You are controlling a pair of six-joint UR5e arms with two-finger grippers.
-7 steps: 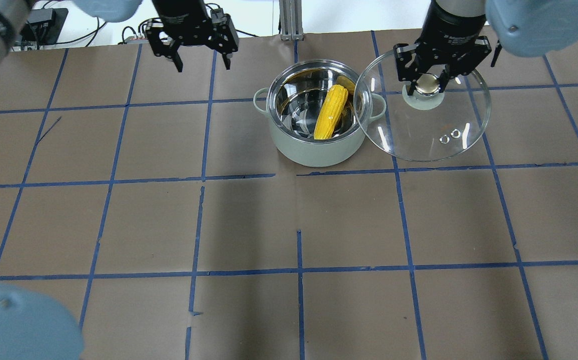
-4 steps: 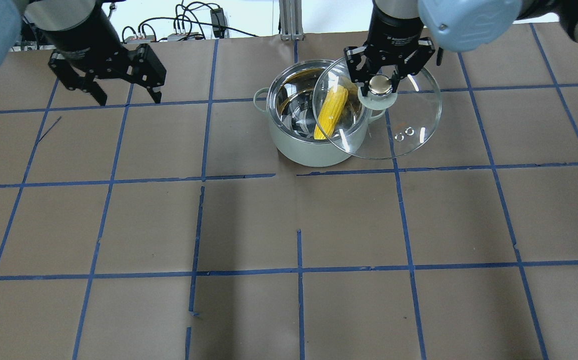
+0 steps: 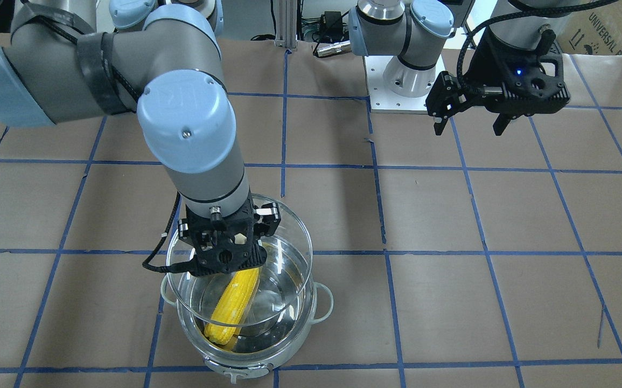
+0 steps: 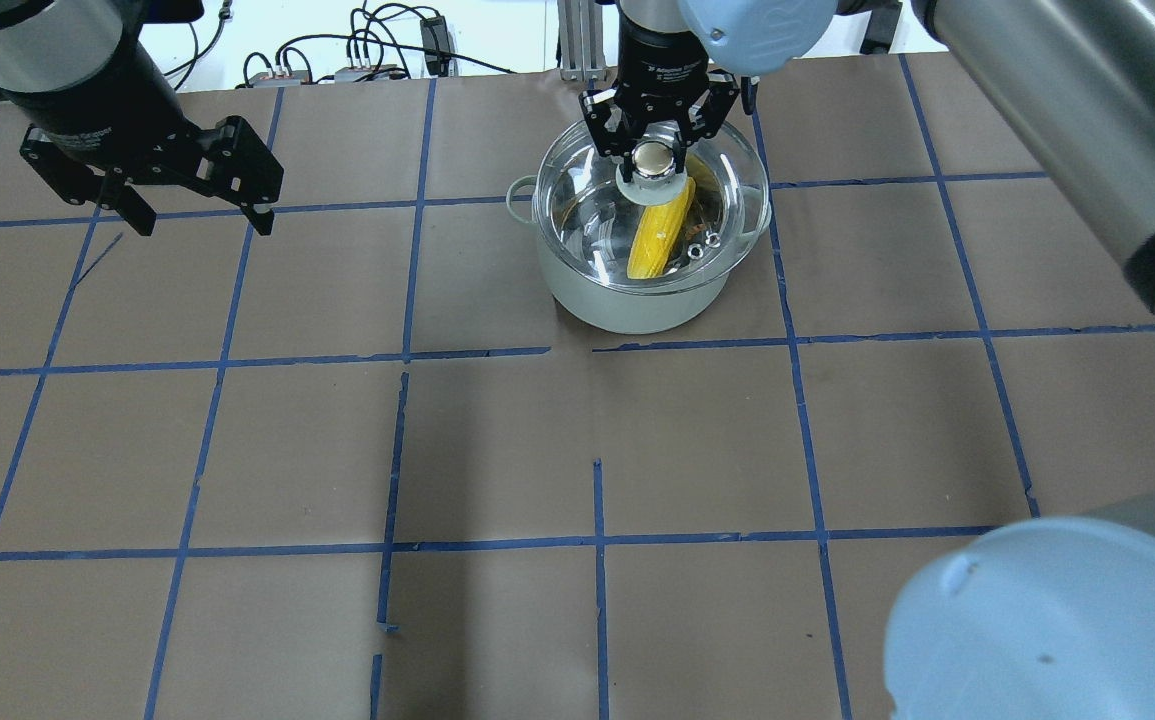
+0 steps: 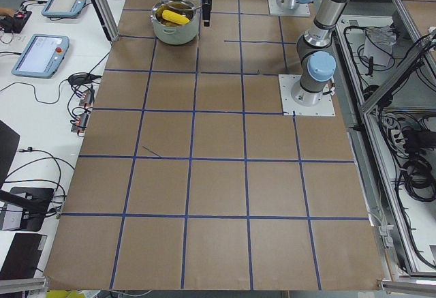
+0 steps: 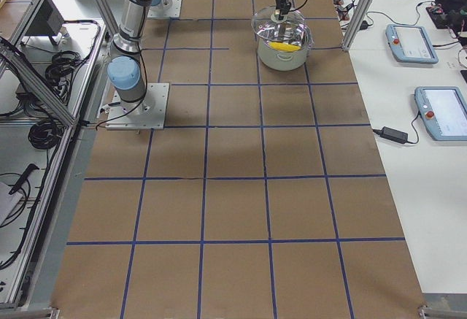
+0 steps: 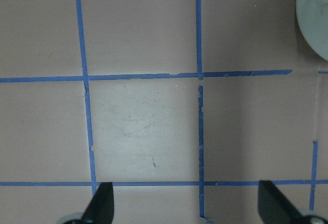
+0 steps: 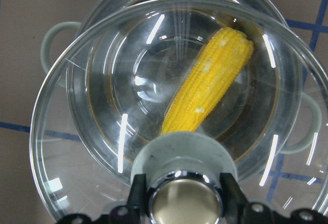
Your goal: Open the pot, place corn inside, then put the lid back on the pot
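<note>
The steel pot [image 4: 627,305] stands at the table's far middle with the yellow corn [image 4: 659,235] lying inside. My right gripper [image 4: 650,160] is shut on the knob of the glass lid [image 4: 737,175] and holds the lid over the pot, slightly above the rim in the front-facing view [image 3: 294,226]. The right wrist view shows the corn [image 8: 210,85] through the lid's glass [image 8: 87,106], with a pot handle [image 8: 54,37] on either side. My left gripper [image 4: 203,225] is open and empty, well to the left of the pot; it also shows in the left wrist view [image 7: 185,206].
The table is brown paper with a blue tape grid [image 4: 597,350]. The left wrist view catches the pot's pale edge [image 7: 315,19] at its top right. Tablets and cables [image 5: 44,46] lie off the table's far side.
My right gripper has carried the lid leftward from beside the pot to over it. My left gripper has moved left and a little toward the robot, still open.
</note>
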